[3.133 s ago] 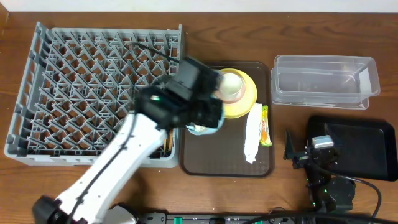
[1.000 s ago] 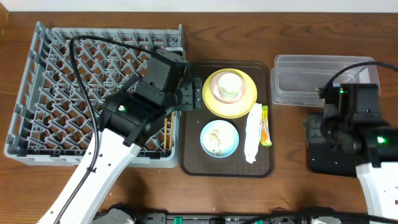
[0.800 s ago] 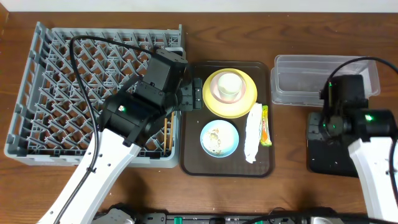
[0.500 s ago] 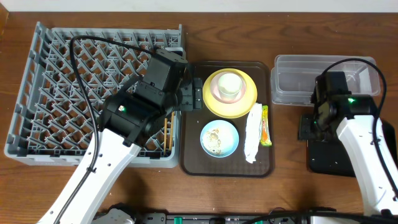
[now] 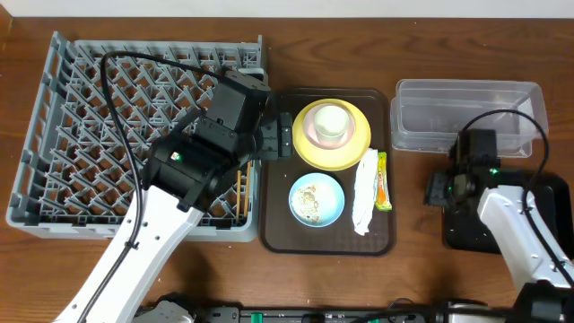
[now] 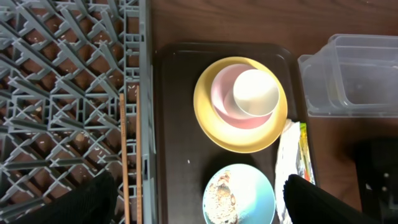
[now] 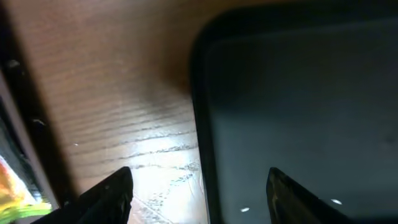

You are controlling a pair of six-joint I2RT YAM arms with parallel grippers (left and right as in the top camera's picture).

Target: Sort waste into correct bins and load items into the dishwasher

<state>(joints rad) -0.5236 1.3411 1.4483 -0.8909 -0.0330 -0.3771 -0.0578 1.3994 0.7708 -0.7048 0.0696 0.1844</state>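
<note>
Grey plastic dish rack (image 5: 90,135) takes up the left of the counter (image 5: 421,269). My left arm crosses it and hides a good stretch of pegs. My left pincer (image 5: 282,136) hangs at the rack's right edge, beside the brown tray (image 5: 278,229). In the wrist view both fingers (image 6: 93,199) are cut off by the bottom corners; they are spread wide with nothing between them.

On the brown tray:
- The yellow plate (image 6: 249,140) sits at the back, with the pink bowl (image 6: 222,102) on it and the white cup (image 6: 255,92) inside the bowl.
- The blue bowl (image 5: 334,205) is nearer, just apart from the plate, with rice scraps (image 5: 310,199) in it.
- The paper wrapper (image 5: 363,193) lies lengthwise along the right side, and the packet (image 5: 382,182) lies against its right flank.

Chopsticks (image 5: 243,193) lie in the rack along its right wall, partly under my left arm. Their near ends run off the wrist frame.

Clear tub (image 5: 448,117) stands at the back right. The black tray (image 5: 547,202) is nearer, its left part covered by my right arm. My right pincer (image 5: 435,190) is low over the counter between the two trays. Its wrist view is dark and blurred. Two fingertips (image 7: 112,193) show at the bottom edge, set well apart and gripping nothing, one over wood and one over the black tray's corner. A sliver of the packet shows at the far left
</note>
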